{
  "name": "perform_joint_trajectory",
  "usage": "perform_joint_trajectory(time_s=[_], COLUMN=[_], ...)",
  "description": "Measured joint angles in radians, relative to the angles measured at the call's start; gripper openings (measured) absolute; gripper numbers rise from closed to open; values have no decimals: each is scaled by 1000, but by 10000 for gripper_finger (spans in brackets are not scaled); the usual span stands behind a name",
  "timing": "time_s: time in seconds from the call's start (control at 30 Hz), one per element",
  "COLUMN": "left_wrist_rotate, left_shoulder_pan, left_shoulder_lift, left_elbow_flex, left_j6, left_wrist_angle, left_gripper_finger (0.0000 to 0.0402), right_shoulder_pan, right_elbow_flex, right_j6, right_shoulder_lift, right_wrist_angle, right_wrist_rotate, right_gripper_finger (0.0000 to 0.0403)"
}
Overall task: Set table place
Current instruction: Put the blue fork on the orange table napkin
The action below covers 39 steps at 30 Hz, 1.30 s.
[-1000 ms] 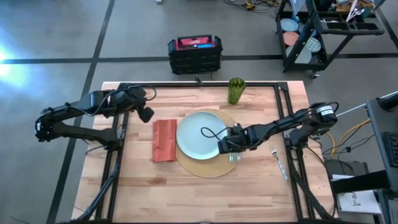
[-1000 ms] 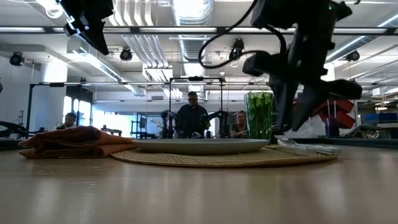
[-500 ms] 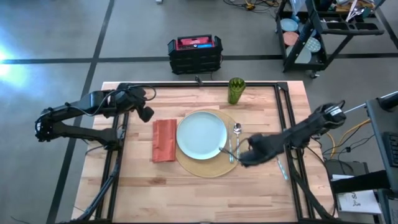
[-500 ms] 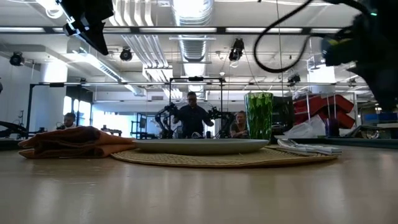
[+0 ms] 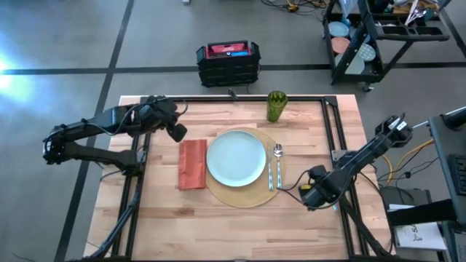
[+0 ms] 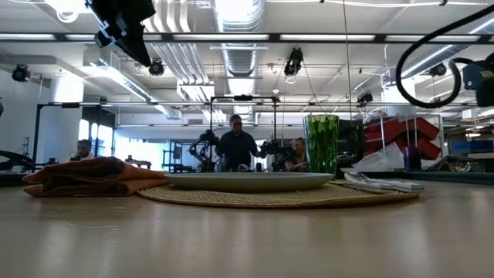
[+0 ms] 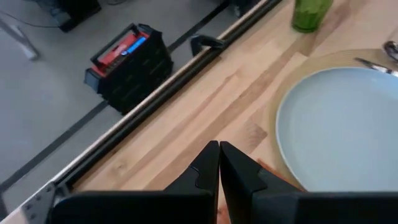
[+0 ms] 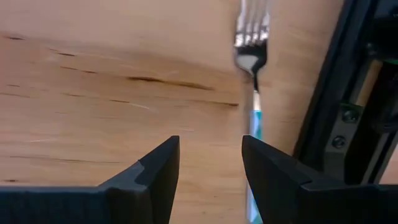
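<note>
wooden table carries the nearly finished place; only the fork lies off the mat. it sits just ahead of the right tool, spread wide, handle running toward it. left tool, pressed together, is well apart.

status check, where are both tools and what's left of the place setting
Right tool open, low over the fork near the table's right edge. Left tool shut, empty, hovering by the napkin. Fork not on placemat yet. Nothing in the way.
</note>
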Motion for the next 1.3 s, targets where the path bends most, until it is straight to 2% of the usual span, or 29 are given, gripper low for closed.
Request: perform_joint_trajectory(time_s=[0.23, 0.57, 0.67, 0.8, 0.9, 1.0, 1.17, 1.23, 1.3], left_wrist_rotate=[11, 38, 39, 36, 33, 50, 72, 80, 147], left_shoulder_pan=[0, 0, 0, 0, 0, 0, 4, 14, 27], left_shoulder_lift=[41, 71, 73, 73, 80, 92, 119, 136, 159], left_elbow_flex=[0, 0, 12, 38, 53, 66, 72, 66, 58], left_j6=[-28, -89, -106, -105, -93, -84, -60, -52, -54], left_wrist_angle=[13, 36, 35, 36, 32, 10, -46, -74, -96], left_gripper_finger=[0, 0, 0, 0, 0, 0, 0, 0, 0], right_shoulder_pan=[40, 72, 72, 76, 77, 77, 49, -8, -85], right_elbow_flex=[-101, -302, -303, -278, -252, -190, -42, -21, -19], right_j6=[37, 71, 78, 65, 72, 70, 33, -41, -151], right_shoulder_lift=[-78, -187, -192, -185, -181, -183, -155, -127, -88], right_wrist_angle=[26, 250, 264, 271, 309, 326, 362, 409, 508], right_wrist_rotate=[-25, -69, -68, -50, -54, 3, 267, 282, 256], right_gripper_finger=[156, 137, 101, 16, 9, 4, 2, 2, 1])
